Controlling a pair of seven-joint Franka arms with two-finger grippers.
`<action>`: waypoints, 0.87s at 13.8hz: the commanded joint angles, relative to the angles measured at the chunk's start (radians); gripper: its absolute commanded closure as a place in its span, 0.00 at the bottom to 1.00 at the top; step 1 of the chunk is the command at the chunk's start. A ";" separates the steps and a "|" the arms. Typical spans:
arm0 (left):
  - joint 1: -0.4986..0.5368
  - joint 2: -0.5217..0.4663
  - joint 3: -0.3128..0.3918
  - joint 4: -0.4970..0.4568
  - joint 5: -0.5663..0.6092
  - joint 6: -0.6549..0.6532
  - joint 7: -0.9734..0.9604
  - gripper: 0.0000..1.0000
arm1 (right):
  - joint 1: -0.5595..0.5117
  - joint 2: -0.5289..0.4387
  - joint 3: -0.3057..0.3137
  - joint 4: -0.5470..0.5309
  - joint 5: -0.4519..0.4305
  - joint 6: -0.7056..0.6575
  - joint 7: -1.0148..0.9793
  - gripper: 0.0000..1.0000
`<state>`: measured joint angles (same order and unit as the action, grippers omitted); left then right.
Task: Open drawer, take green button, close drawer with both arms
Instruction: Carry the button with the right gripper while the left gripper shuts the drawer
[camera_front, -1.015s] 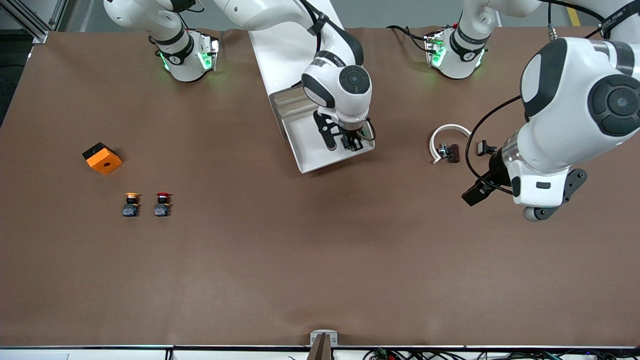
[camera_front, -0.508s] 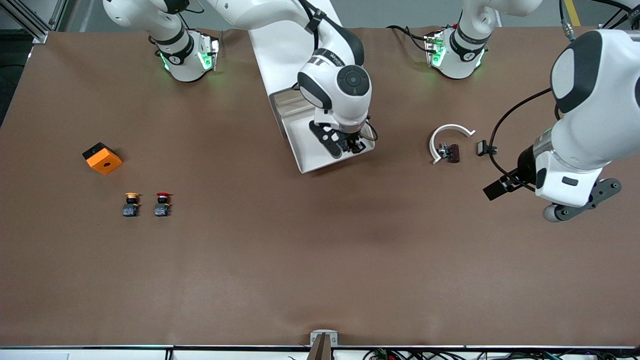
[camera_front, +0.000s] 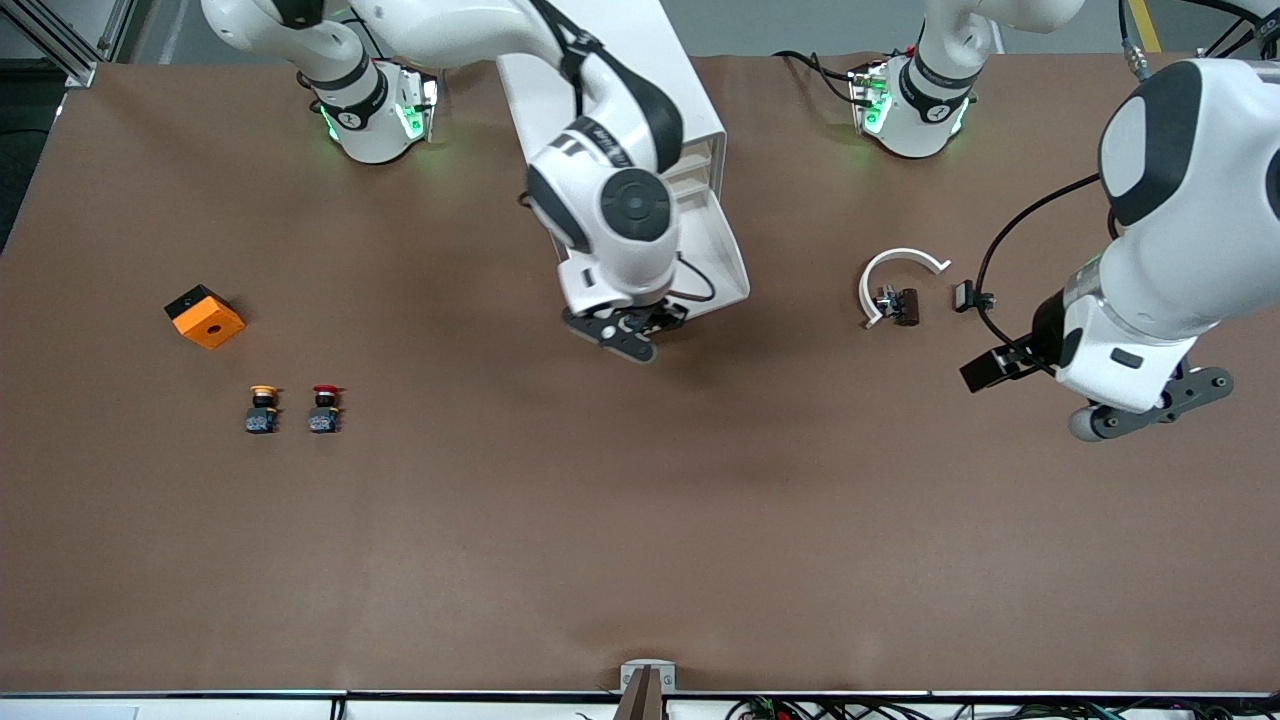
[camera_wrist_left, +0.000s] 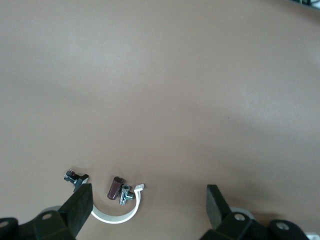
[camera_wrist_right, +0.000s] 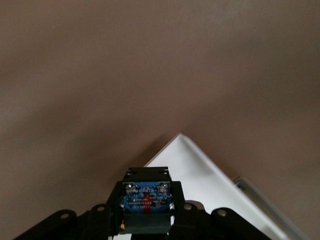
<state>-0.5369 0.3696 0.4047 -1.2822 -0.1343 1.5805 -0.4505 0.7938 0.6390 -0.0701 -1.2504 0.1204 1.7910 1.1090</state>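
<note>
The drawer (camera_front: 728, 272), a shallow white tray, stands pulled out from the bottom of the white cabinet (camera_front: 665, 70). My right gripper (camera_front: 640, 326) hangs over the tray's front rim and the table just beside it. It is shut on the button (camera_wrist_right: 146, 199), whose grey base and blue label show between the fingers in the right wrist view. The green cap is hidden. A corner of the tray (camera_wrist_right: 197, 167) shows below it. My left gripper (camera_front: 988, 368) is open and empty over the table at the left arm's end, and it also shows in the left wrist view (camera_wrist_left: 149, 196).
A white ring clamp (camera_front: 897, 260) with a brown cylinder (camera_front: 908, 305) and a small black part (camera_front: 967, 296) lie near my left gripper. An orange block (camera_front: 204, 316), a yellow-capped button (camera_front: 263, 408) and a red-capped button (camera_front: 324, 408) sit at the right arm's end.
My right gripper has lifted out of the drawer tray with the button and moved to the tray's front rim. My left arm has drawn back toward its own end of the table.
</note>
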 joint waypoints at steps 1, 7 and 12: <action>-0.029 -0.003 -0.041 -0.092 0.009 0.082 0.016 0.00 | -0.077 -0.062 0.012 -0.017 0.012 -0.057 -0.176 1.00; -0.064 0.075 -0.196 -0.287 0.004 0.361 -0.075 0.00 | -0.221 -0.134 0.009 -0.034 0.007 -0.136 -0.478 1.00; -0.084 0.231 -0.322 -0.283 -0.021 0.412 -0.269 0.00 | -0.309 -0.171 0.009 -0.092 0.002 -0.137 -0.653 1.00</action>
<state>-0.6186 0.5562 0.1149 -1.5732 -0.1418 1.9776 -0.6733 0.5144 0.5183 -0.0760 -1.2664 0.1199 1.6434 0.5147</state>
